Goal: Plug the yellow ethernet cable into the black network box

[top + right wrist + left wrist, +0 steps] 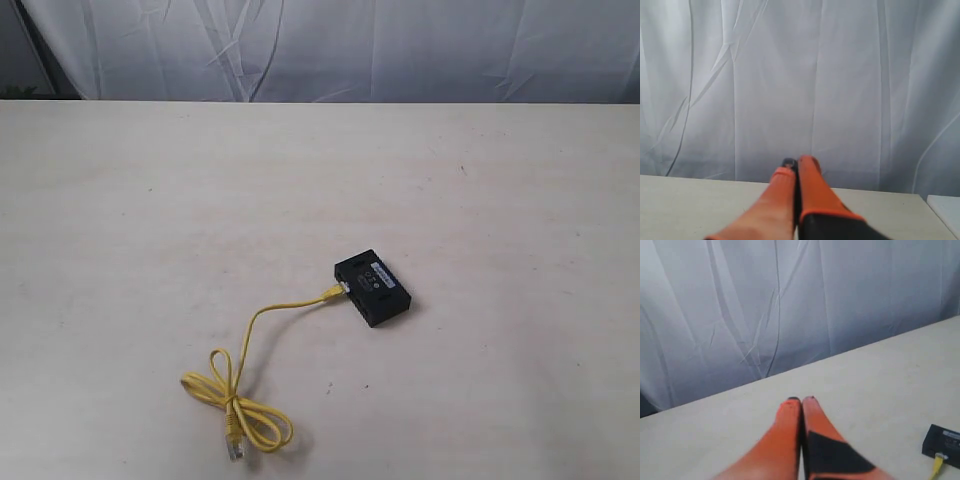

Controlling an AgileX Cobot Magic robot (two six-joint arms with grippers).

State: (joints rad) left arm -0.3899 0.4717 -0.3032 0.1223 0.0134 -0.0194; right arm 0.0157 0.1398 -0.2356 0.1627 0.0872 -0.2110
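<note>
The black network box [373, 290] lies flat on the table right of centre, white label on top. The yellow ethernet cable [250, 345] runs from a plug sitting in the box's left side down to a loose bundle of loops [235, 405], its free clear plug [235, 448] near the front edge. Neither arm appears in the exterior view. In the left wrist view my left gripper [801, 400] is shut and empty above bare table, with the box [943, 440] and the cable's plug end [938, 462] off to one side. My right gripper [799, 161] is shut, holding nothing.
The pale table [130, 220] carries only the box and cable. A white draped curtain [330, 50] hangs behind the far edge. A white object's corner [946, 210] shows in the right wrist view.
</note>
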